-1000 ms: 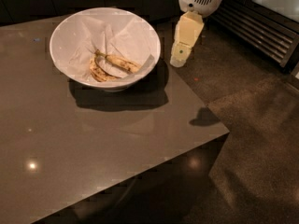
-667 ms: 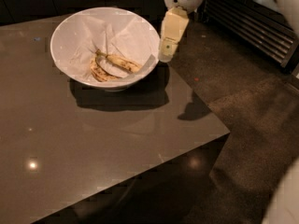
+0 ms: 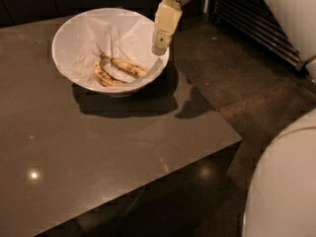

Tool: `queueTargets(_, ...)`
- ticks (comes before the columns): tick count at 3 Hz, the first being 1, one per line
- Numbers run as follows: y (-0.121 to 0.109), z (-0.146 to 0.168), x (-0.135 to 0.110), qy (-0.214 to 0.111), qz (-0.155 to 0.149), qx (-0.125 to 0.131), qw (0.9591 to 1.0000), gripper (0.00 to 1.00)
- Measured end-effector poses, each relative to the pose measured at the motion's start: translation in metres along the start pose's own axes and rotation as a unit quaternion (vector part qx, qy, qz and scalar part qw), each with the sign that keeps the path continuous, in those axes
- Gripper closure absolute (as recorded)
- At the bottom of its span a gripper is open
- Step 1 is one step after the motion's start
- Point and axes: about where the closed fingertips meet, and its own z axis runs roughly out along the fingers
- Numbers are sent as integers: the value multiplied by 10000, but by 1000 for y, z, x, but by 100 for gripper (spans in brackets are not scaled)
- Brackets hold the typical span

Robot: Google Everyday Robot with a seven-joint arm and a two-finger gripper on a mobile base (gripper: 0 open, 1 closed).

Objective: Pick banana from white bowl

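The banana (image 3: 121, 67) lies low in the white bowl (image 3: 143, 81) on crumpled paper (image 3: 94, 38), and the cream gripper (image 3: 159, 44) hangs above the bowl's rim, apart from the fruit; whether it is released or clenched I cannot tell. The brown-spotted bunch looks light and soft, so I judge it bruises easily and is best taken gently across the curved middle, because the loose paper and the glossy sloping wall may let it slide

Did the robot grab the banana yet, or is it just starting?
Not yet. Done: the gripper is at the white bowl, over its right rim. In hand: lining up above the bowl, it seems. Left: the banana lies inside on the paper, untouched, so reaching down, gripping and lifting it out all remain.
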Motion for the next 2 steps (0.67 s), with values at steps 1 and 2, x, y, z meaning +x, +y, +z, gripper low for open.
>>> queueTargets(1, -6, 11, -8, -96, 117, 39, 9999, 0)
queueTargets(2, -10, 27, -16, -196, 306, -106, 9993, 0)
